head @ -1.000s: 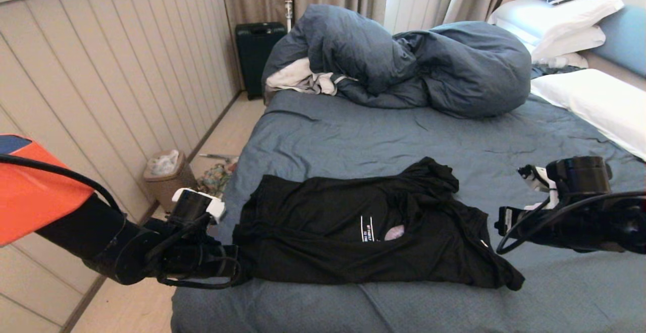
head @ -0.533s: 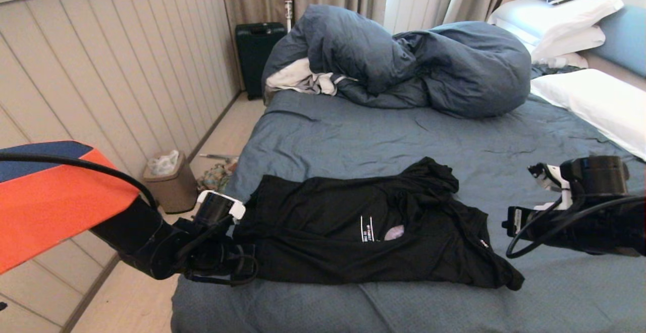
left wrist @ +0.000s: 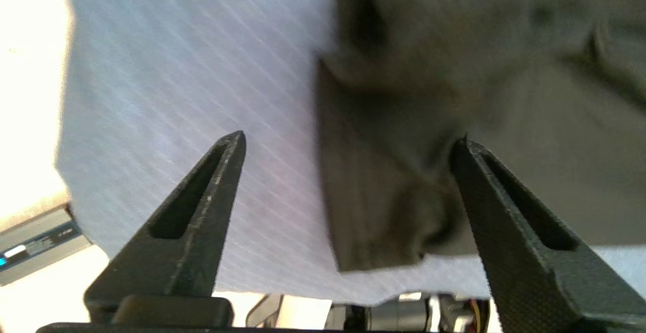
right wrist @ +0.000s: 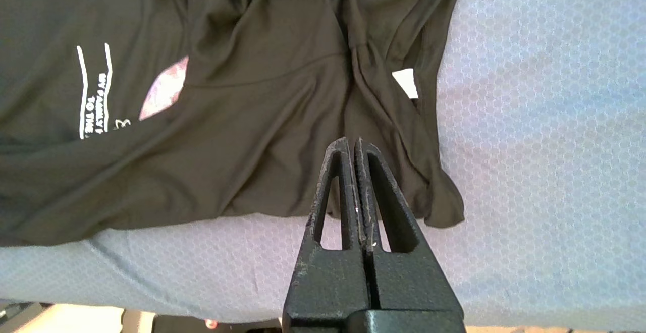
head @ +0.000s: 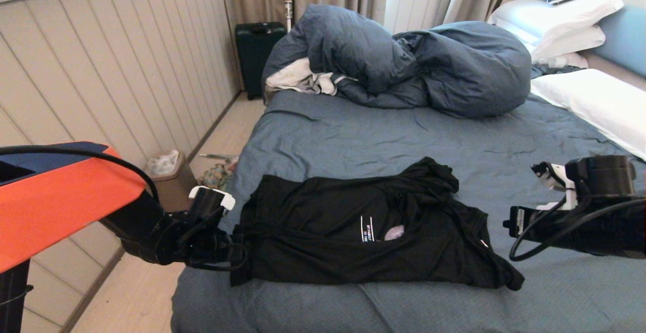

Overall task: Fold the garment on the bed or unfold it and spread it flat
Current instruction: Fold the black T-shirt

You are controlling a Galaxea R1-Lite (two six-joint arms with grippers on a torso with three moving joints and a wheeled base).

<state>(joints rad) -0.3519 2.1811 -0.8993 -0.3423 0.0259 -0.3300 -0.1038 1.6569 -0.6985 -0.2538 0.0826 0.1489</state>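
A black T-shirt (head: 363, 234) lies rumpled and partly folded over itself on the near part of a bed (head: 353, 141), on the slate-blue sheet close to the bed's front edge. A strip of white lettering (head: 367, 229) and a pale patch of the print (head: 394, 232) show near the shirt's middle; a small white tag (right wrist: 405, 82) peeks out at a fold on the side toward the right arm.

At the shirt's corner nearest the wall, the left gripper (left wrist: 348, 144) stands with its fingers spread wide, nothing between them; one finger (left wrist: 504, 197) is over the shirt's corner, the other over bare sheet. On the other side of the shirt, the right gripper (right wrist: 353, 144) hovers with its fingers pressed together and empty, tips above the shirt's crumpled end.

Farther from the shirt, a bulky blue duvet (head: 404, 60) is heaped across the bed, with a white-grey cloth (head: 300, 78) tucked at its wall-side end. White pillows (head: 560, 25) are stacked at the headboard, with another white pillow (head: 595, 103) lying on the sheet. On the floor beside the bed, between it and the panelled wall, stand a small bin (head: 169, 171) and, farther off, a dark suitcase (head: 256, 50).
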